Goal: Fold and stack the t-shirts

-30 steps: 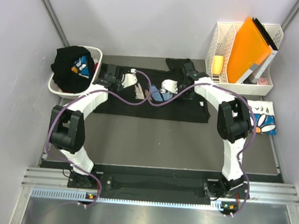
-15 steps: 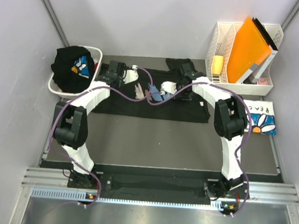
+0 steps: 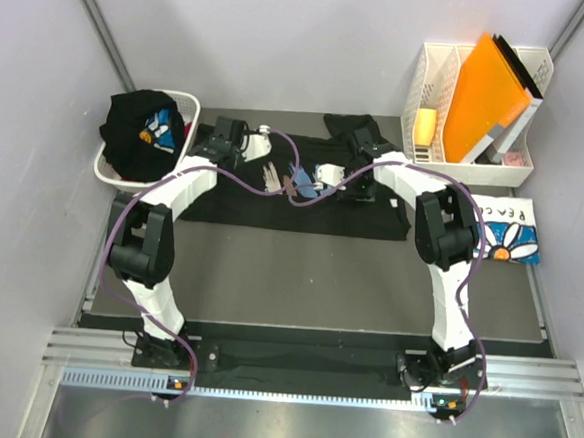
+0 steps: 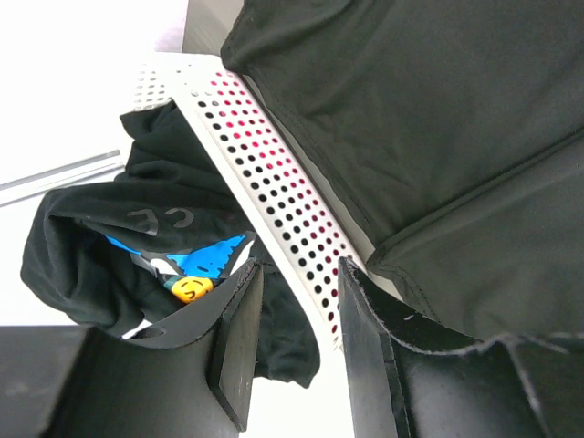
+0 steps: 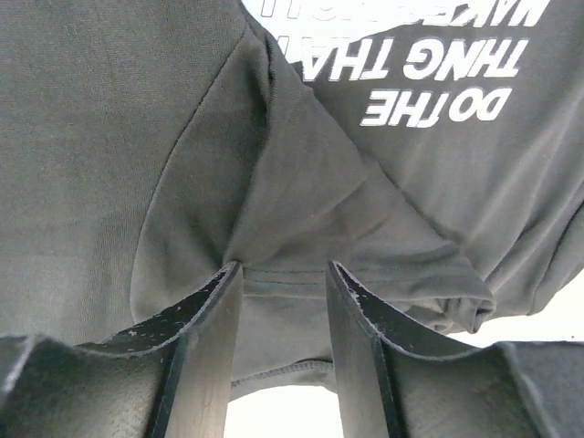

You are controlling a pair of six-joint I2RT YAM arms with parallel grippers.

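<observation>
The black t-shirt [image 3: 233, 200] lies spread across the far middle of the desk [image 3: 318, 271]. The right gripper [image 5: 283, 274] stands partly open, its fingers [image 5: 203, 347] straddling a fold of that shirt. The left gripper [image 4: 297, 269], partly open and empty, hovers at the shirt's left edge beside the white laundry basket [image 4: 265, 173], which holds another black tee [image 3: 138, 123]. A folded white tee [image 3: 511, 234] lies far right.

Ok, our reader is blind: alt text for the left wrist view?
Open pincer over the rim of a white perforated plastic basket; a crumpled black cotton tee with blue print lies inside, a second black tee spread beside.
</observation>
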